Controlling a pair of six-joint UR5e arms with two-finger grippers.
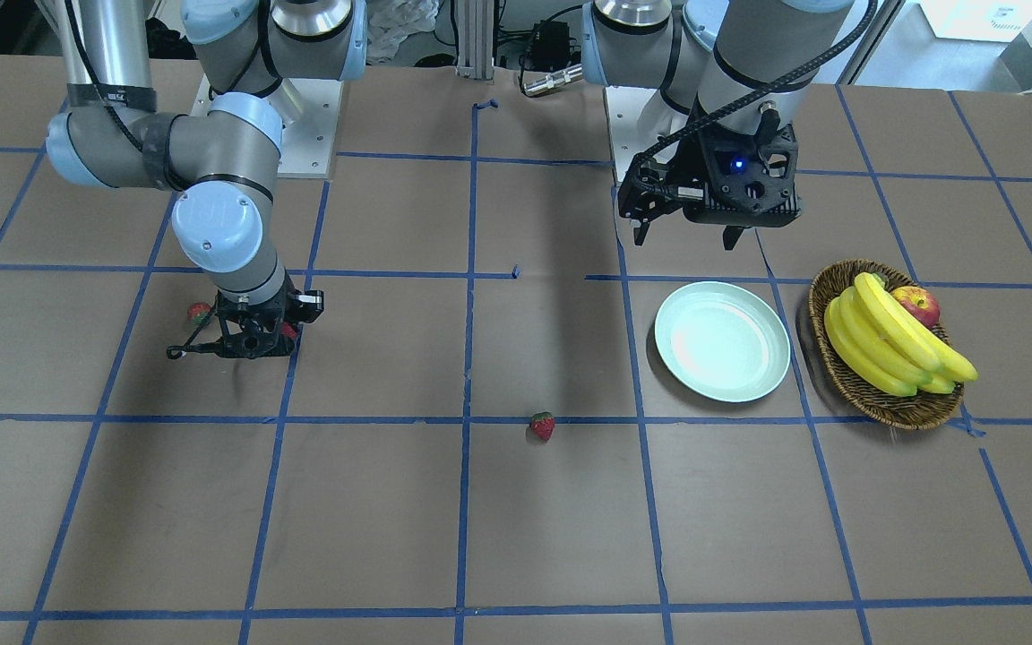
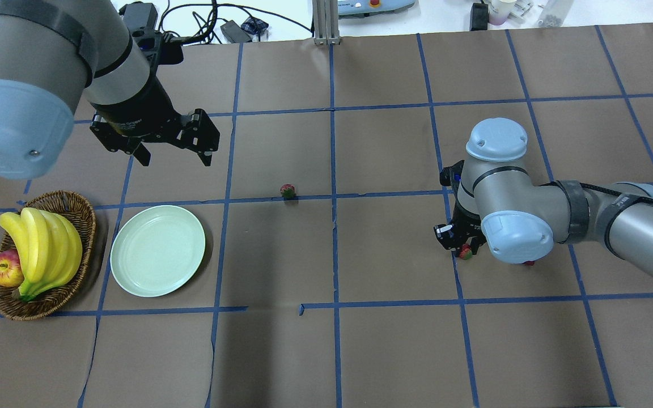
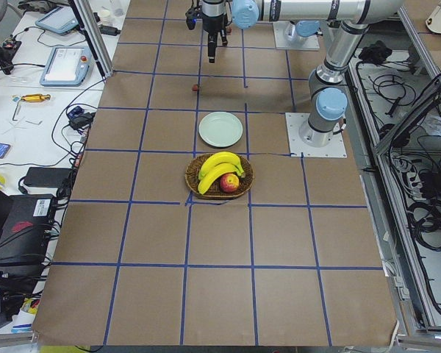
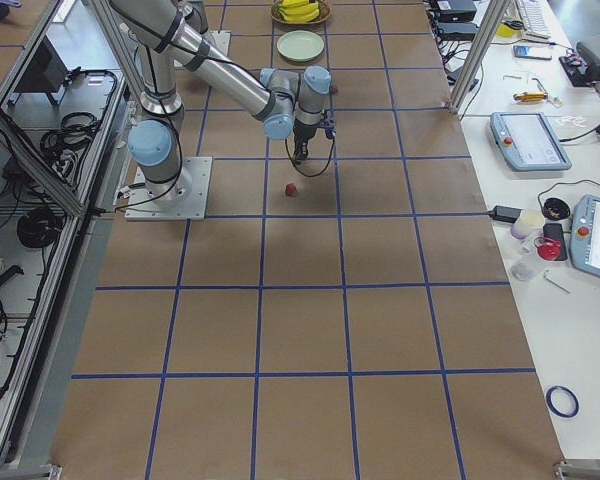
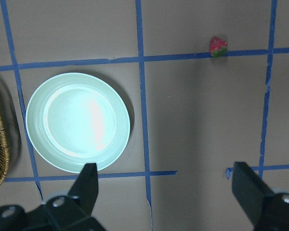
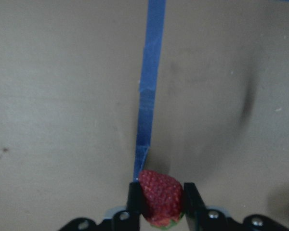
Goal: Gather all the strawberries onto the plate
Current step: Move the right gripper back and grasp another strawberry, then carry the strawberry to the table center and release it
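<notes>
1. Right pincer (image 6: 162, 204) first: its fingers are clamped on a strawberry (image 6: 156, 190), down low at the table and well apart from the plate (image 2: 157, 250), out on the robot's right side. We can't tell whether the berry is off the surface.
2. A second strawberry (image 1: 200, 313) lies just beside that pincer, a little farther from the plate.
3. The third strawberry (image 2: 288, 191) sits alone between the plate and the right pincer, nearer the plate.
4. Over to the left pincer (image 2: 174, 160): fingers spread wide, holding nothing, hanging high near the plate.
5. The plate itself is bare, with no berry in it.
6. Just beside the plate, on the side away from the berries, the basket (image 2: 80, 211) holds bananas (image 2: 43, 243) and an apple (image 2: 6, 268).
7. Our tally: none of the three is delivered. One is gripped and needs the long carry to the plate, and two more wait on the table.
</notes>
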